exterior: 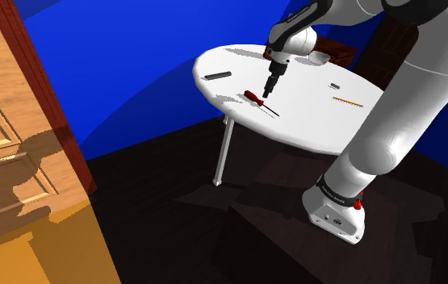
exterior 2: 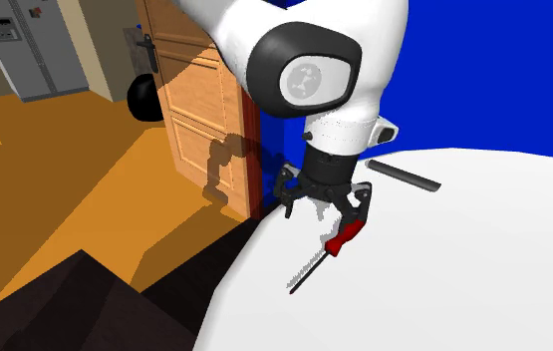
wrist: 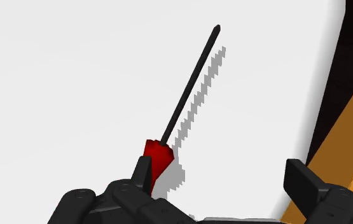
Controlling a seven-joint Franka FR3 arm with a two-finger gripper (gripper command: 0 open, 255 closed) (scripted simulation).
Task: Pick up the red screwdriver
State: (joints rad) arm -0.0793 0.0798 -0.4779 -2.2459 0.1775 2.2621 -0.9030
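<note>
The red screwdriver (exterior: 254,98) lies flat on the round white table (exterior: 295,129), its red handle (exterior 2: 346,236) leading into a thin black shaft (exterior 2: 304,277). My gripper (exterior 2: 326,207) hangs just above the handle end, open, with its fingers spread wide. In the wrist view the handle (wrist: 157,159) sits right beside one finger (wrist: 142,173), while the other finger (wrist: 302,181) stands far off over bare table. The shaft (wrist: 191,86) points away from the gripper (wrist: 222,181). Nothing is clasped.
A dark grey bar (exterior: 218,75) lies on the table beyond the screwdriver, also seen behind the gripper (exterior 2: 404,176). A small grey piece (exterior: 335,85) and a thin yellowish strip (exterior: 347,100) lie nearer the arm. The table edge (wrist: 321,95) is close. A wooden door (exterior 2: 199,110) stands beyond it.
</note>
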